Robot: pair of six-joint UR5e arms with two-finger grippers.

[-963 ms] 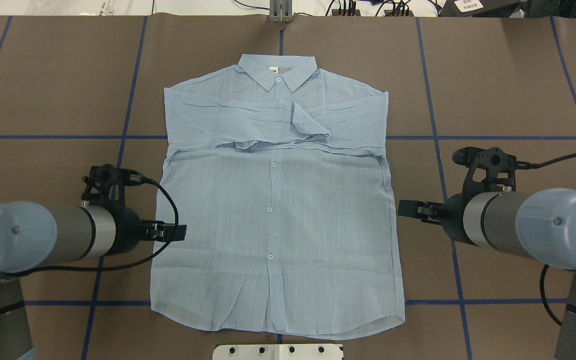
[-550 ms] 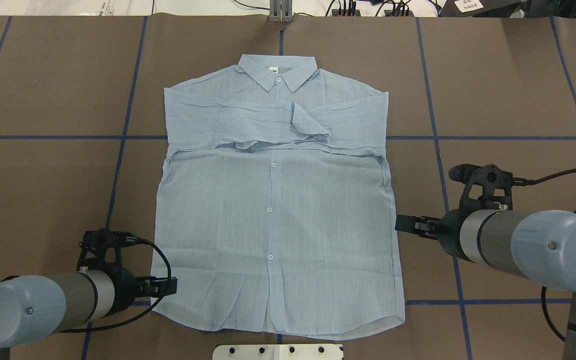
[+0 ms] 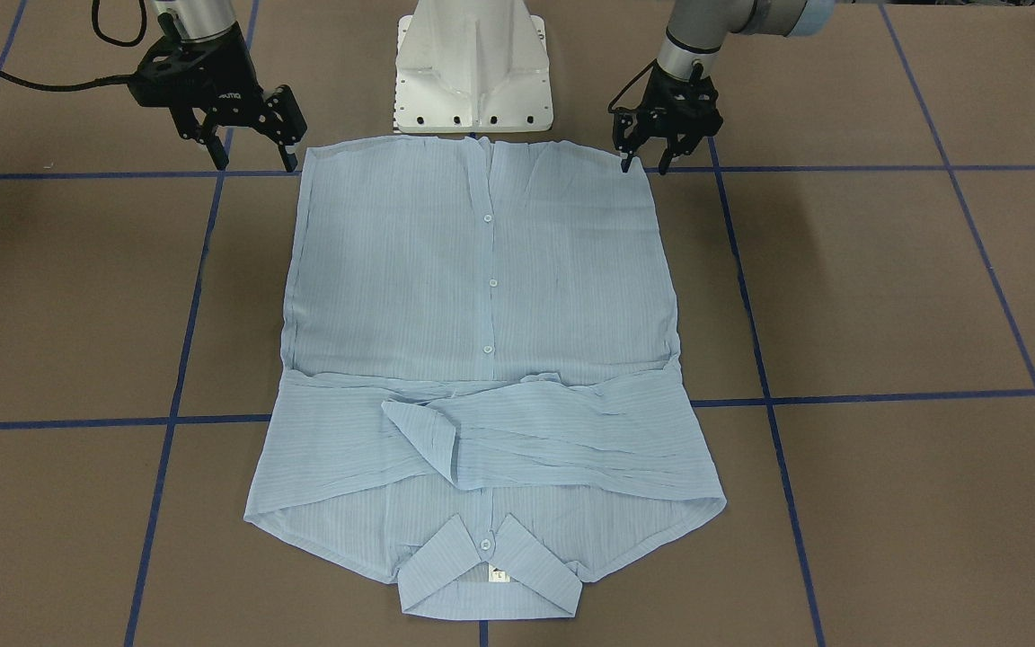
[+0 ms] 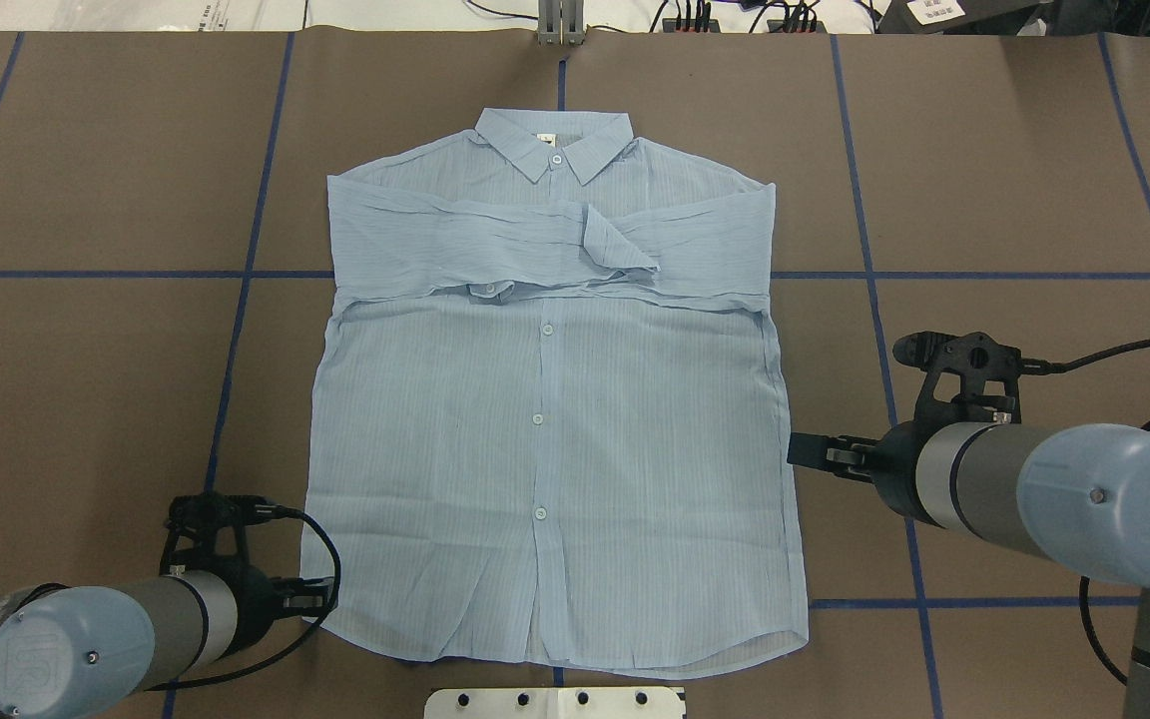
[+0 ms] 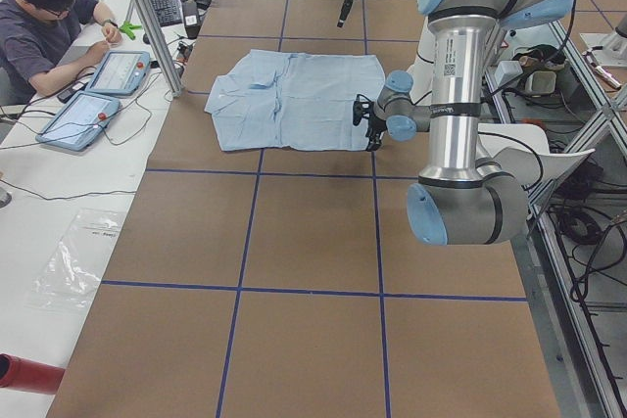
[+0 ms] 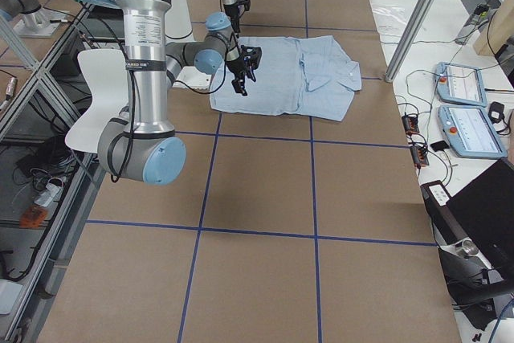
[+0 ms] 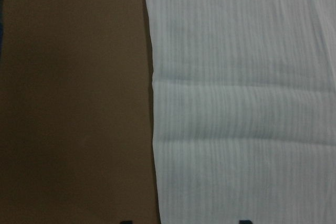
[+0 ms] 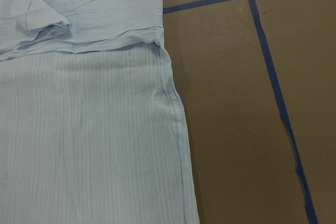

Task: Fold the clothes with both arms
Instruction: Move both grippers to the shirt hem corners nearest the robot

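Note:
The light blue striped shirt (image 4: pixel 545 419) lies flat, buttoned front up, collar at the far side, both sleeves folded across the chest. It also shows in the front view (image 3: pixel 482 296). My left gripper (image 4: pixel 320 599) is open and low at the hem's left corner (image 3: pixel 645 166). In the left wrist view its fingertips (image 7: pixel 125 221) straddle the shirt's side edge (image 7: pixel 241 103). My right gripper (image 4: pixel 803 449) is open, empty and raised beside the shirt's right edge (image 3: pixel 254 164). The right wrist view shows that edge (image 8: pixel 89 129) from above, with no fingers in it.
The white pedestal base (image 3: pixel 473 63) stands just behind the hem. Blue tape lines (image 4: pixel 874 275) cross the brown table cover. An operator (image 5: pixel 44 17) sits with tablets (image 5: pixel 98 95) at the far side table.
My left arm has moved back along the shirt's left side to the hem corner. My right arm has moved a little nearer the robot. The shirt has not moved.

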